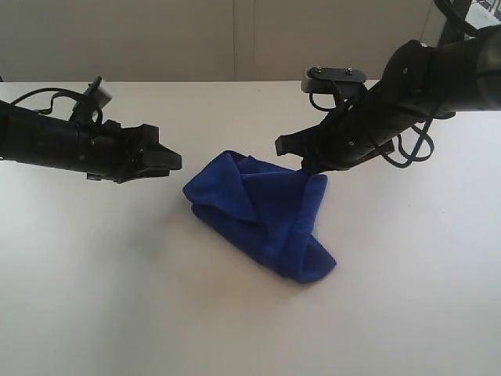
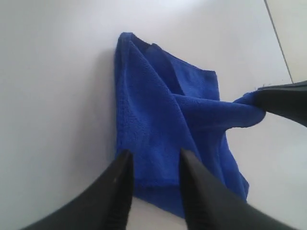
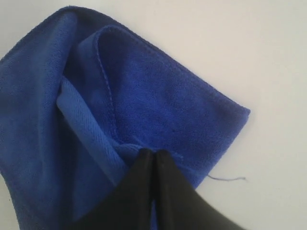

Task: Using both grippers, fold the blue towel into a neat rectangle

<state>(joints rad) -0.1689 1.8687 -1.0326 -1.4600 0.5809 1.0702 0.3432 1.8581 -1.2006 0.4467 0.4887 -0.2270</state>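
The blue towel lies bunched and partly folded in the middle of the white table. My right gripper is shut on a far corner of the towel and holds it slightly raised. In the right wrist view the closed jaws pinch a fold of the towel. My left gripper hovers just left of the towel and does not touch it. In the left wrist view its jaws stand apart and empty, with the towel beyond them. The right gripper shows there pulling the corner.
A pale wall runs behind the table's far edge. A loose thread trails from the towel's edge onto the table. Bare table surface surrounds the towel on all sides.
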